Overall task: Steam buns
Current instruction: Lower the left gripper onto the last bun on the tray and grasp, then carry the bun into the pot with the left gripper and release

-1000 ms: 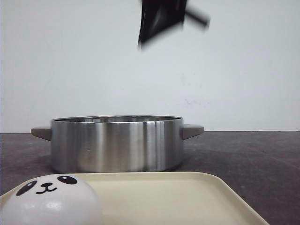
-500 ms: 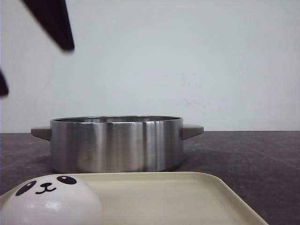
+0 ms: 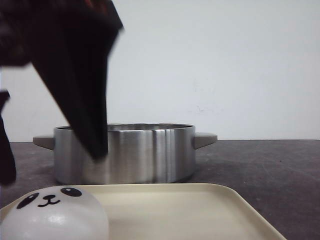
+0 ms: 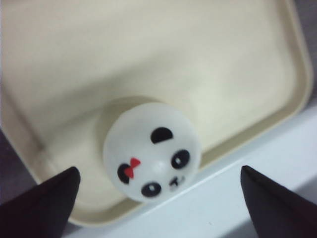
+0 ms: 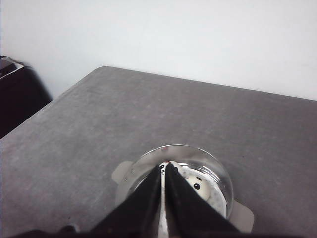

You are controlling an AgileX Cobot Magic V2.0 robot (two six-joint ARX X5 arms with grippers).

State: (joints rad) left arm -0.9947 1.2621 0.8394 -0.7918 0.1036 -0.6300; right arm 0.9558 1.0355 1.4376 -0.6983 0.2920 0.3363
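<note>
Left hand (image 4: 158, 198) spread wide above the bun (image 4: 152, 150) at the tray's (image 4: 277, 129) six o'clock edge; my right hand (image 5: 165, 171) pinched together over the pot (image 5: 218, 173).

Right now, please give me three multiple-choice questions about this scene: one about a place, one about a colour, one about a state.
1. Where is the bun that the left hand is above?
A. in the pot
B. on the cream tray
C. on the bare table

2. What colour is the bow on this bun?
A. red
B. blue
C. green

3. How are the left hand's fingers?
A. shut on the bun
B. shut on nothing
C. open

Answers:
1 B, it sits by the edge of the tray.
2 A, the left wrist view shows a red bow.
3 C, the fingertips stand wide apart.
</note>
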